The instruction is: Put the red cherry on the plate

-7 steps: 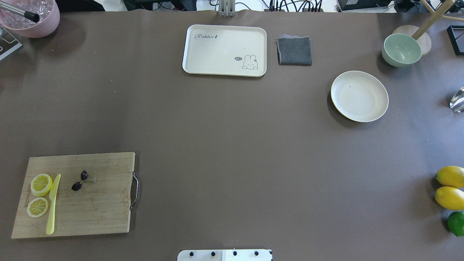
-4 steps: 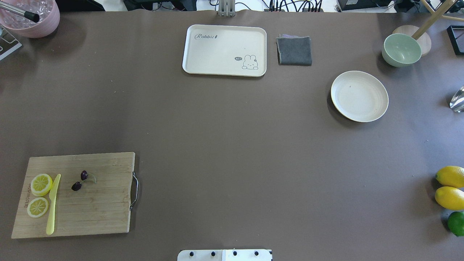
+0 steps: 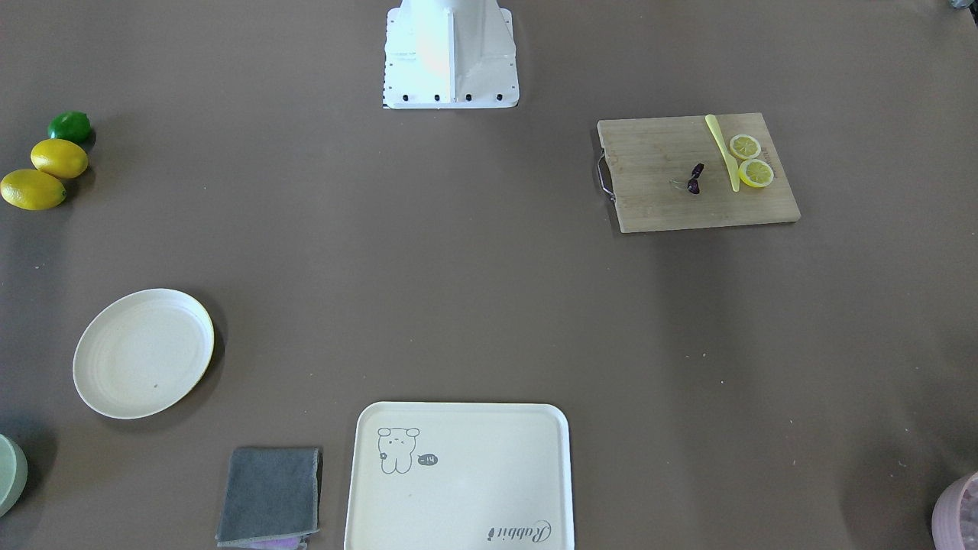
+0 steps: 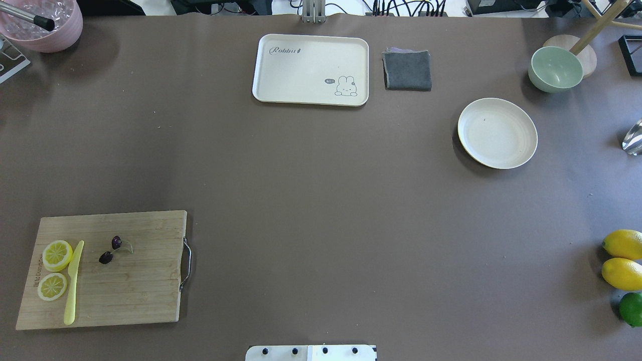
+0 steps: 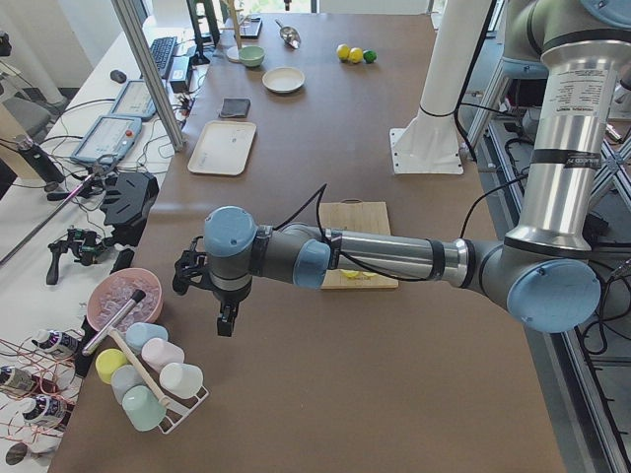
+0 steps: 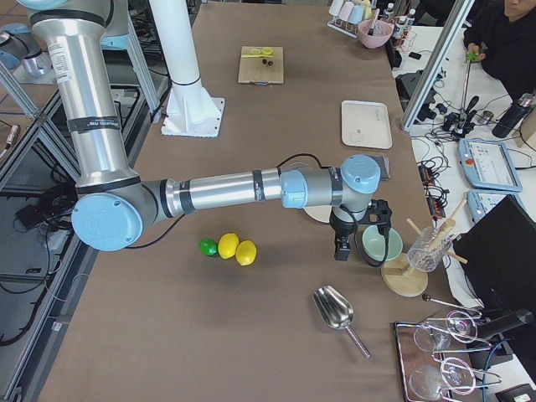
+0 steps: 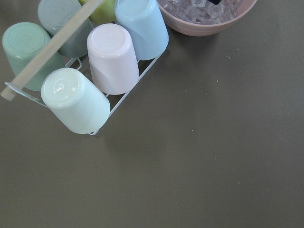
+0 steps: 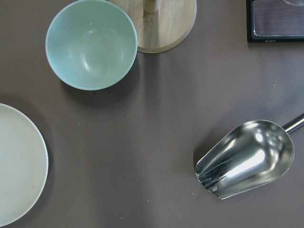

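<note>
The brown tabletop (image 4: 321,200) spreads wide beneath me. My left arm (image 5: 394,258) reaches low over its left end, with my left end effector (image 5: 225,317) pointing down near the rack of upturned cups (image 7: 90,71). My right arm (image 6: 226,191) reaches over the other end, with my right end effector (image 6: 341,247) hanging just beside the pale green bowl (image 8: 90,45). Only the side views show them, so I cannot tell whether either end effector is open or closed. The wooden cutting board (image 4: 130,291) lies near my base on my left side. The plate (image 4: 496,133) sits well apart from it, on my right. On the board lie a yellow knife (image 4: 73,281), two lemon slices (image 4: 57,254) on one side of it, and two red cherries (image 4: 106,257) near its other side.
</note>
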`<action>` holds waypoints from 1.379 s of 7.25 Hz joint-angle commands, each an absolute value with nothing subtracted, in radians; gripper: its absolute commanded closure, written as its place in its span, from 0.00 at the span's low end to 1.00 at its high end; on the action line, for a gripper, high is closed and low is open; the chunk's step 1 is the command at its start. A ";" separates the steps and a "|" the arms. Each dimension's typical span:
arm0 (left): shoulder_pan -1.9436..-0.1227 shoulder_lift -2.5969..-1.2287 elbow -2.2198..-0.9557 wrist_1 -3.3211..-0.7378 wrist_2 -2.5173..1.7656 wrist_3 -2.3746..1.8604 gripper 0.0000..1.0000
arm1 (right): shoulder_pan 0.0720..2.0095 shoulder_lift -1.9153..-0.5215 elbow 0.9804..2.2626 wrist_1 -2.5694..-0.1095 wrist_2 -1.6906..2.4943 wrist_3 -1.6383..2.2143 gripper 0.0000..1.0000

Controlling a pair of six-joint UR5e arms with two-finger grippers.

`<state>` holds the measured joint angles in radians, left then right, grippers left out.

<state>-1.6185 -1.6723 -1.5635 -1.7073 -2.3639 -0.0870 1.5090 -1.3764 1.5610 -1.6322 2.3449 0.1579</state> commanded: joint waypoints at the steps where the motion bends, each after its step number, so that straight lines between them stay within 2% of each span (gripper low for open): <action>1: -1.618 -1.671 -1.565 -1.707 -2.364 -0.090 0.02 | 1.505 -1.374 1.559 -1.632 2.344 0.158 0.00; 10: -1.621 -1.669 -1.585 -1.706 -2.368 -0.092 0.02 | 1.499 -1.381 1.562 -1.632 2.345 0.160 0.00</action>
<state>-1.6223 -1.6673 -1.5863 -1.7054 -2.3668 -0.0919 1.4999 -1.3771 1.5621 -1.6321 2.3449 0.1588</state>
